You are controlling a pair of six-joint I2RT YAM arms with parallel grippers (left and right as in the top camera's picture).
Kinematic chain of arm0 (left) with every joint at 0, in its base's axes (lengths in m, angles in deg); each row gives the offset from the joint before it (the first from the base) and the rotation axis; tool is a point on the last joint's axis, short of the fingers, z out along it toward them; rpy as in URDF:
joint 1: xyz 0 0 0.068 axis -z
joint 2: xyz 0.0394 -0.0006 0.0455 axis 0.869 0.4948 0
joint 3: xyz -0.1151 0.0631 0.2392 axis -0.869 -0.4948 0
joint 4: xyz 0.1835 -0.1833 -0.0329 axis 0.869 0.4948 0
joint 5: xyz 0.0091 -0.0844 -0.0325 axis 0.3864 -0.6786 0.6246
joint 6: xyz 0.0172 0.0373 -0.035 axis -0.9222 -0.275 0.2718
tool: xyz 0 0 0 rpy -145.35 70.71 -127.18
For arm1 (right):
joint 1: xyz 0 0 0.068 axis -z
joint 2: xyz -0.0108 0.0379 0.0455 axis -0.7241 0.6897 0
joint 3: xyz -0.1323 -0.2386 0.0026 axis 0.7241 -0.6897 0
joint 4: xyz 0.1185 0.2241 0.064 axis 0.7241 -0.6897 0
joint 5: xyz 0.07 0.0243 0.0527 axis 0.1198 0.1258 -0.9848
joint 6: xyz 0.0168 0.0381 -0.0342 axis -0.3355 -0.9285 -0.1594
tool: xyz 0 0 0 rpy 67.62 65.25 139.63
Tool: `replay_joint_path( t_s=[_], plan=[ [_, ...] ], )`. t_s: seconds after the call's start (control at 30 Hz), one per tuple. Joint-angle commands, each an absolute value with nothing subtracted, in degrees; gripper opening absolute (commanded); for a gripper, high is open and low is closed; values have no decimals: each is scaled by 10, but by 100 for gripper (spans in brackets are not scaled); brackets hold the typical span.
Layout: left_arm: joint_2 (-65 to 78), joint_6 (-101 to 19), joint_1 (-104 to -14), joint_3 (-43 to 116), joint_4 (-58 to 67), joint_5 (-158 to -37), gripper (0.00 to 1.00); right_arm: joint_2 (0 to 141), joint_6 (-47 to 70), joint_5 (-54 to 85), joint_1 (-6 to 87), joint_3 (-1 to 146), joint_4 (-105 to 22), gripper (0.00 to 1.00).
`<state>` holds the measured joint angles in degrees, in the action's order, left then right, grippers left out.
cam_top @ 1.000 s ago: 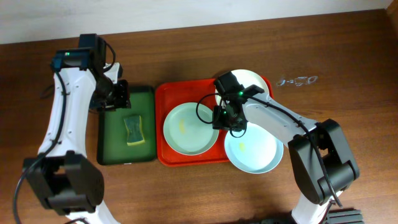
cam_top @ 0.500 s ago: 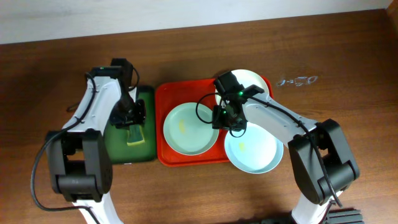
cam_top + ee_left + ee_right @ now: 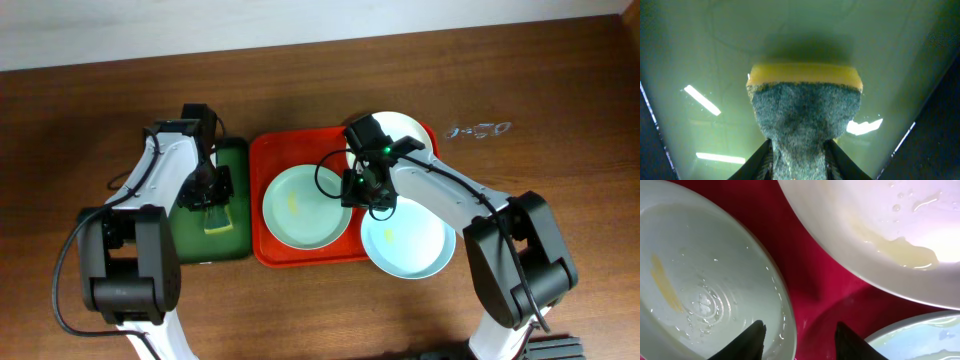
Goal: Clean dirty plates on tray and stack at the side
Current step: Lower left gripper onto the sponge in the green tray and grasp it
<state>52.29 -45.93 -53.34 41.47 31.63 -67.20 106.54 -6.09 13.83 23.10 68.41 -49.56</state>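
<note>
A second ago the left arm stood out over the bare wood with its wrist by the far left corner of the dark green tray (image 3: pixel 176 240). Now it is folded in over that tray, and the left gripper (image 3: pixel 208 201) is down on the sponge (image 3: pixel 217 219). In the last half second it has barely shifted. The right arm and all three plates lie as they did.

In the left wrist view the sponge (image 3: pixel 805 115), with its green scouring face over yellow foam, is pinched narrow between the fingers (image 3: pixel 759 161). The right gripper (image 3: pixel 799 330) is partly open. One of its fingers (image 3: pixel 753 339) is over the inside of a mint-blue plate (image 3: pixel 700 280) and the other is over the red-orange tray (image 3: pixel 805 255), with the plate's rim between them.

The brown wooden table (image 3: pixel 80 100) meets a pale wall (image 3: pixel 300 20) along its far edge.

The red-orange tray (image 3: pixel 262 150) runs long from left to right in the overhead view, and the green tray beside it runs front to back. The mint-blue plate (image 3: pixel 300 210) lies flat, face up, mid-tray. The cream-white plate (image 3: pixel 405 130) sits in the tray's far right corner. The second mint-blue plate (image 3: pixel 410 245) overhangs the near right corner onto the table. The first two plates show yellowish smears.
</note>
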Motion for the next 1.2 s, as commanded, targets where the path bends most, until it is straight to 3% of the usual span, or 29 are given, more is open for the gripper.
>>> replay_joint_path(
  t_s=[0.0, 0.07, 0.13, 0.3, 0.53, 0.63, 0.77, 0.87, 0.97, 1.07, 1.17],
  plan=[
    [526, -457, -533, 405, 314, -670, 33, 1066, -64, 136, 232, 694, -496, 46],
    [526, -481, -534, 405, 312, -689, 34, 1066, -64, 136, 232, 694, -496, 47],
    [526, -485, -533, 405, 310, -690, 34, 1066, -64, 136, 232, 694, -496, 54],
    [526, -485, -533, 399, 301, -690, 34, 1067, -64, 136, 231, 689, -489, 54],
    [526, -484, -534, 399, 301, -690, 35, 1067, -64, 138, 218, 658, -441, 31],
    [526, -484, -534, 399, 301, -690, 39, 1067, -64, 160, 205, 658, -442, 37],
    [526, -484, -533, 399, 301, -690, 45, 1067, -64, 166, 201, 658, -440, 37],
    [526, -484, -534, 399, 299, -690, 44, 1068, -64, 186, 201, 658, -439, 36],
    [526, -484, -533, 399, 299, -690, 43, 1069, -64, 186, 201, 658, -439, 27],
    [526, -484, -534, 399, 297, -690, 43, 1078, -64, 186, 201, 658, -437, 35],
    [526, -484, -534, 399, 297, -690, 41, 1095, -64, 180, 201, 658, -432, 35]
  ],
)
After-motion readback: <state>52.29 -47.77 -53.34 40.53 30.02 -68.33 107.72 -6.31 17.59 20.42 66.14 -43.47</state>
